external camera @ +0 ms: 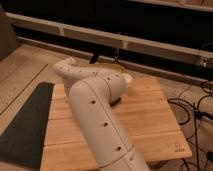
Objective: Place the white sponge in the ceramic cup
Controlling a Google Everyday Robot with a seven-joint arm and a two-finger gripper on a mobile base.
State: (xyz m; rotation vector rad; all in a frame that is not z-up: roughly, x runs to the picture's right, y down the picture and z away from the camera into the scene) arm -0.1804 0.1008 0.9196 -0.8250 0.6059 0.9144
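My pale arm fills the middle of the camera view and lies over the wooden table top. Its elbow bends above the table's far half, with one link reaching left. My gripper is hidden behind the arm and does not show. A small pale rounded edge peeks out at the right of the elbow; I cannot tell what it is. A dark sliver shows under the elbow. The white sponge and the ceramic cup are hidden or out of view.
A dark mat lies on the floor left of the table. Black cables trail on the floor at the right. A low dark shelf with pale rails runs along the back.
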